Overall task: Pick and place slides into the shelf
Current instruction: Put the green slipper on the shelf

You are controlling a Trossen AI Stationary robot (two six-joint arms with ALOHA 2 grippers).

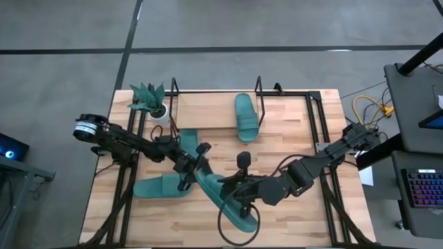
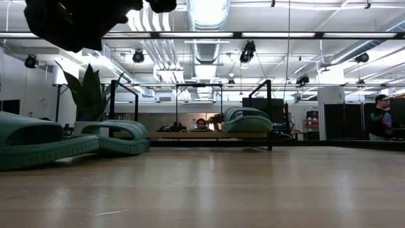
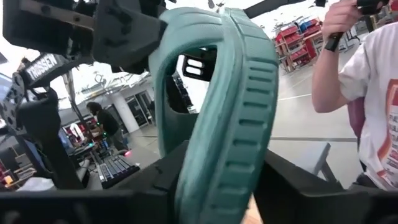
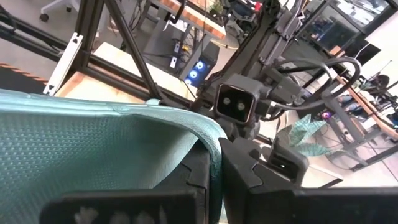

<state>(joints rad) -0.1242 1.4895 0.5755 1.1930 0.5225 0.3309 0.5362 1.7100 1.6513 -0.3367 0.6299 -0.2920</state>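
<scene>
One teal slide (image 1: 223,199) hangs tipped on its side over the table's middle, between both grippers. My left gripper (image 1: 194,166) is shut on its far-left end, my right gripper (image 1: 232,188) on its strap. A second slide (image 1: 160,185) lies flat on the table to the left, and a third (image 1: 184,139) lies under my left arm. Another slide (image 1: 246,116) rests sole down on the shelf (image 1: 208,111) at the far edge; the low view shows it (image 2: 247,120) on the light board (image 2: 209,135). My left gripper has the slide's ribbed sole edge (image 3: 233,143) between its two fingers (image 3: 155,183), one on each flat face. The fingers come about level from the table's left. The slide stands on edge in the hold, its strap (image 3: 186,43) arching beyond the fingers. My right gripper pinches the thin edge of the broad strap (image 4: 210,146) between its fingers (image 4: 261,180), coming from the table's right and slanting slightly down. The strap's dotted inner face (image 4: 93,149) spreads out to one side. The slide hangs clear of the table.
A small potted plant (image 1: 149,101) stands at the far left beside the shelf. A black cable loop (image 1: 235,232) hangs over the held slide. Black frame bars (image 1: 325,138) run along the table's sides. A person (image 3: 367,93) stands beyond the table.
</scene>
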